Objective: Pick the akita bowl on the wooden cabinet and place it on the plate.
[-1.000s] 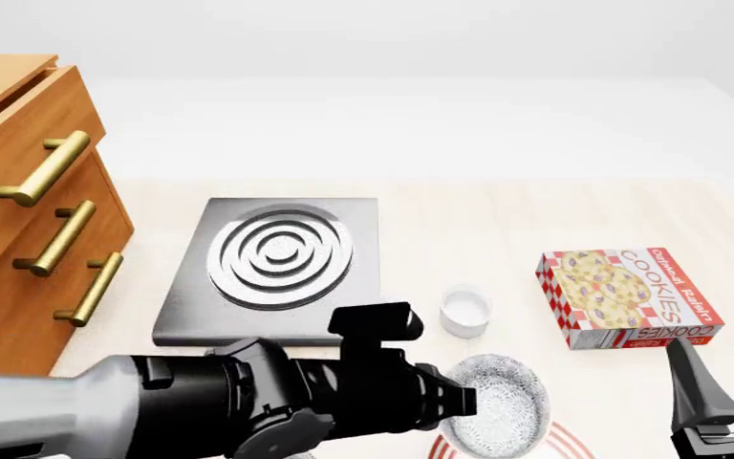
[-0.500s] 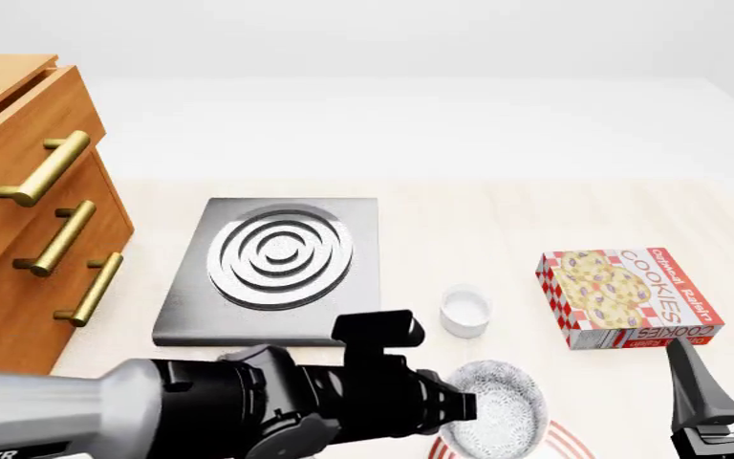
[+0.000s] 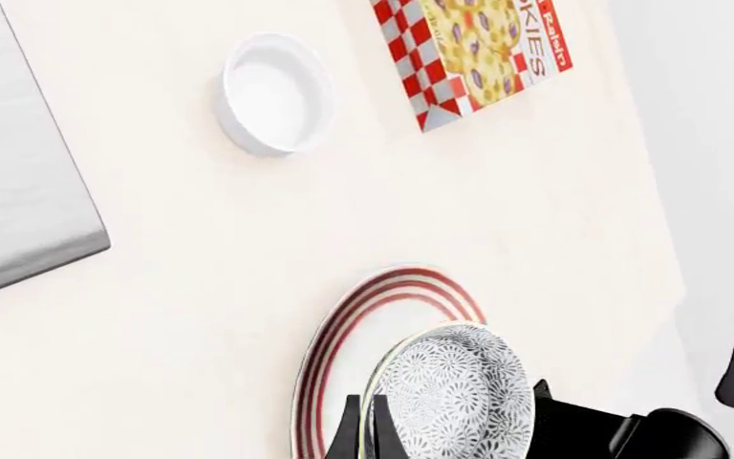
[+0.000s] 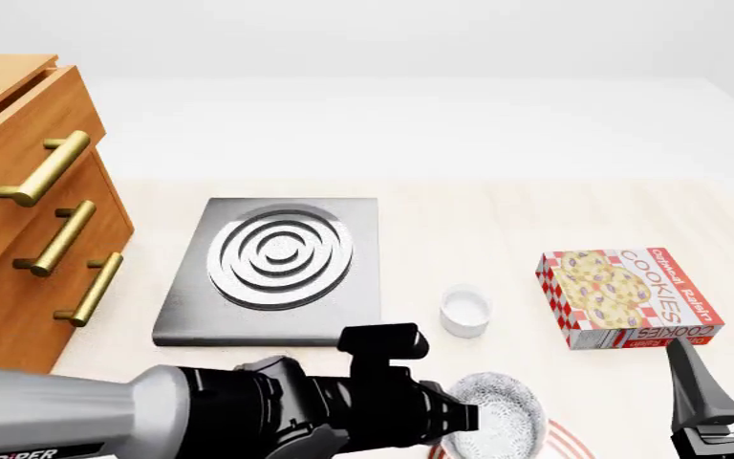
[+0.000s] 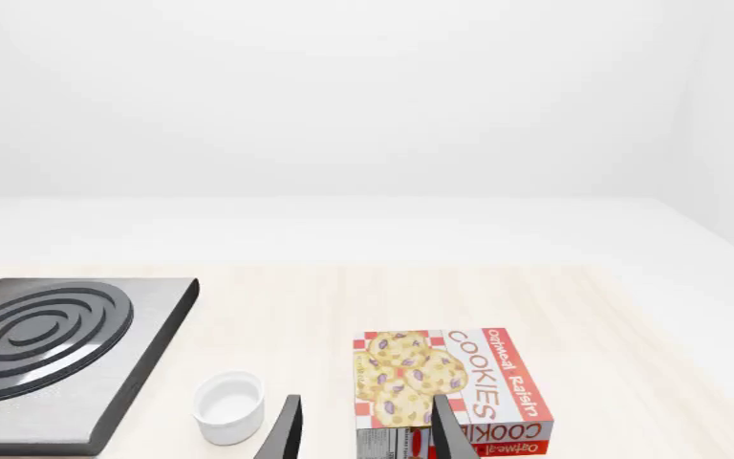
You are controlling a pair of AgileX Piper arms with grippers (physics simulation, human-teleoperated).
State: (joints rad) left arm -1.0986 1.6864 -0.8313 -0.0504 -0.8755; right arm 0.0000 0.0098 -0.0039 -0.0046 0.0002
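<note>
While its black left gripper (image 3: 364,432) pinches the rim of the speckled grey-and-white akita bowl (image 3: 454,392), the bowl sits over the red-ringed white plate (image 3: 341,335) (right gripper (image 5: 359,430) spread, idle).

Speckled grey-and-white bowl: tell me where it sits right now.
Front view, bottom centre-right: the speckled grey-and-white bowl is gripped by the left tool over the red-ringed white plate, nearer than the small white cup.
</note>
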